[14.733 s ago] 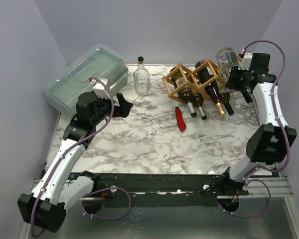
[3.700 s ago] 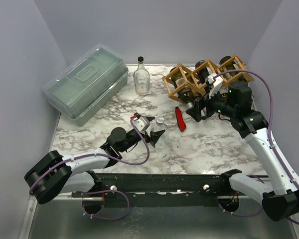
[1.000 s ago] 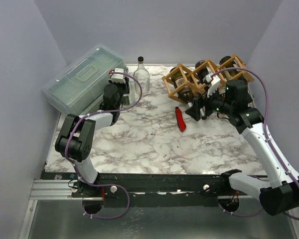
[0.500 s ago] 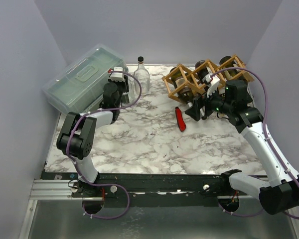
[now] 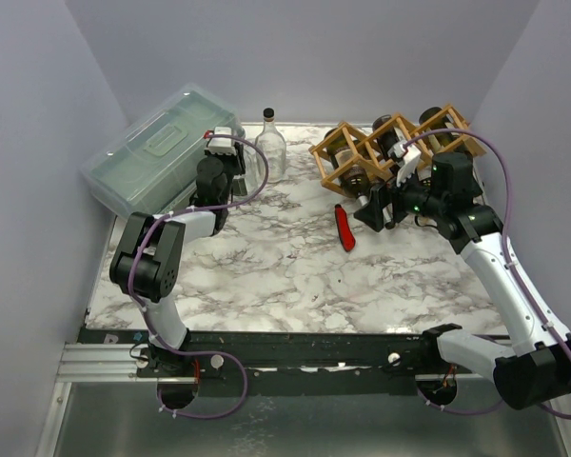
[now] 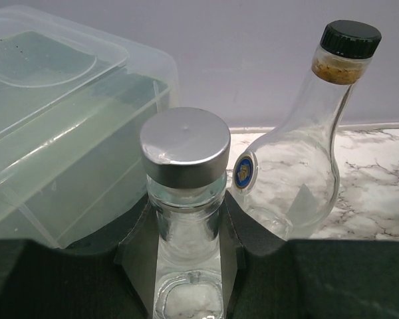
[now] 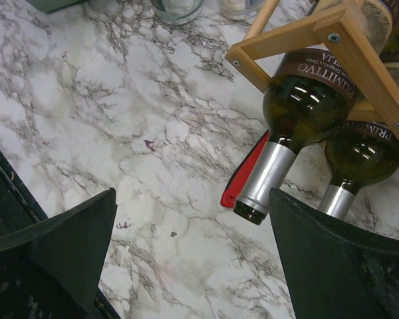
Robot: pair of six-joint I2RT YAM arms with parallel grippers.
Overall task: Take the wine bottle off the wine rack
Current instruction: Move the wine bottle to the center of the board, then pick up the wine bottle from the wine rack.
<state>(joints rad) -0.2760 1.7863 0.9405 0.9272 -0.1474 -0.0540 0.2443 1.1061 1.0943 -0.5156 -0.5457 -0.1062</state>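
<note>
The wooden wine rack (image 5: pixel 381 143) stands at the back right, with dark wine bottles (image 5: pixel 354 176) lying in its cells. In the right wrist view one wine bottle (image 7: pixel 299 113) points its silver-foiled neck down at the table, a second bottle (image 7: pixel 362 156) beside it under the wine rack (image 7: pixel 306 33). My right gripper (image 5: pixel 373 211) hangs open just in front of those necks, its jaws wide apart (image 7: pixel 193 246) with only marble between them. My left gripper (image 6: pixel 186 232) is shut on a clear silver-capped bottle (image 6: pixel 185 173), upright at the back left.
A translucent lidded plastic box (image 5: pixel 162 152) sits at the back left, close to the held bottle. A clear black-capped bottle (image 5: pixel 270 148) stands right beside it. A red tool (image 5: pixel 344 228) lies on the marble below the rack. Purple walls close in the table.
Over the last second almost nothing moves. Before that, my left gripper carried the clear bottle from the front middle to the back left beside the box; the right gripper stayed open by the rack.
</note>
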